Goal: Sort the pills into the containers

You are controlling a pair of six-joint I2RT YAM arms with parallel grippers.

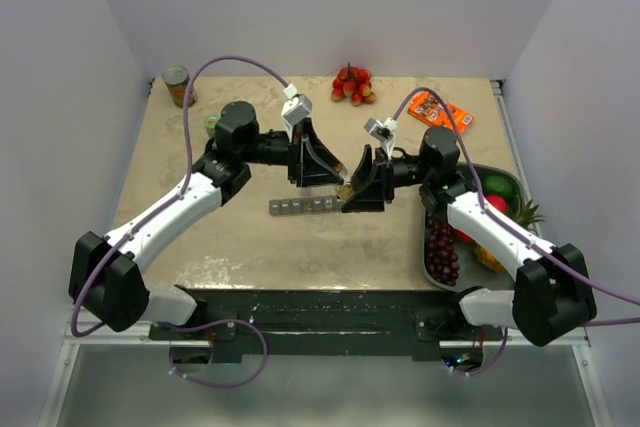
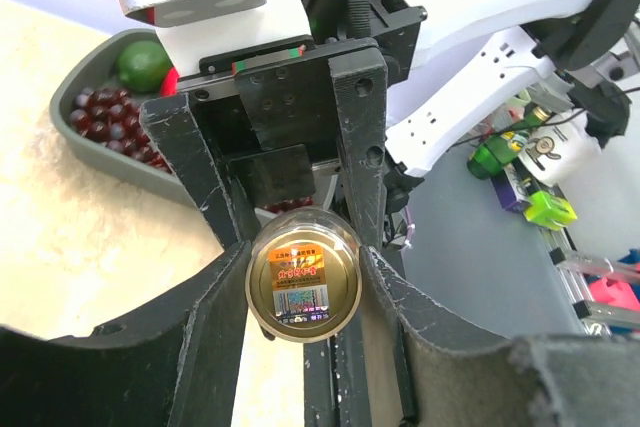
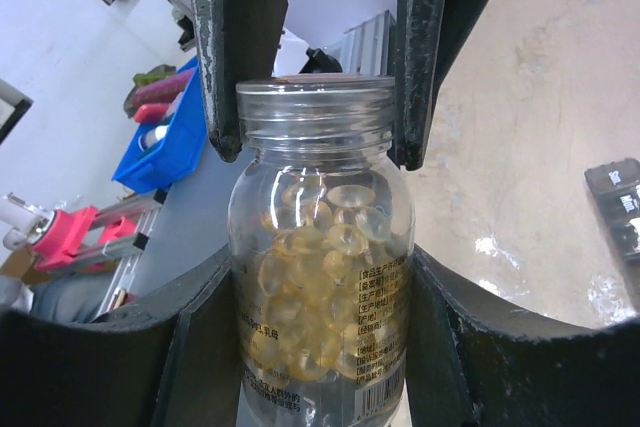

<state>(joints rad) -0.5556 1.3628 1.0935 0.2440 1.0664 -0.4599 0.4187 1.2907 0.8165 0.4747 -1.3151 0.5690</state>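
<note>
While the left hand (image 2: 305,267) and right hand (image 3: 322,277) faced each other above the beige, mottled desk (image 1: 200,237), both were clamped on one clear plastic bottle (image 3: 320,177): the right around its round body, the left on its ribbed neck. The bottle lay level, long axis left to right, its gold, stickered top toward the left hand. Glossy yellow oval pills (image 3: 335,242) filled it. Just under the hands, the containers (image 1: 305,206), a narrow grey strip of small square cells, lay flat on the desk, likewise running left to right.
</note>
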